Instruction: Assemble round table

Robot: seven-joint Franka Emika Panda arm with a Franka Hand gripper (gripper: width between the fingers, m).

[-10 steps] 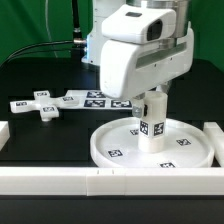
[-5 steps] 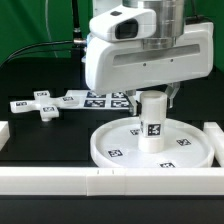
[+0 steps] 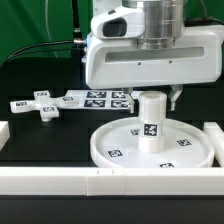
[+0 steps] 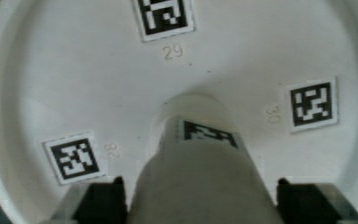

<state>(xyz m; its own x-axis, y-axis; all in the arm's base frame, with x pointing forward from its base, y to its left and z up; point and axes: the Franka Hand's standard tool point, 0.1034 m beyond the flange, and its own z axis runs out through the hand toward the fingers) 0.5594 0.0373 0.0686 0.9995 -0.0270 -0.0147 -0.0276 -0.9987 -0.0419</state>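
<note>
The leg (image 3: 152, 125) stands upright in the middle of the round disc (image 3: 100, 152), which lies flat near the counter's (image 3: 40, 135) front edge, just behind the white rails (image 3: 50, 181). The gripper (image 3: 152, 97) hangs directly above, pointing down along the leg's long axis, with one finger on each side of its top. Whether the fingers (image 4: 101, 202) press the leg or only flank it, I cannot tell. The cross foot (image 3: 42, 106) lies well apart, toward the back edge.

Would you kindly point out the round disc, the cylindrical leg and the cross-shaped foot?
round disc (image 3: 97, 148), exterior view, rim on that view's left.
cylindrical leg (image 3: 151, 108), exterior view, side wall above its tag.
cross-shaped foot (image 3: 45, 106), exterior view, centre where the arms cross.
</note>
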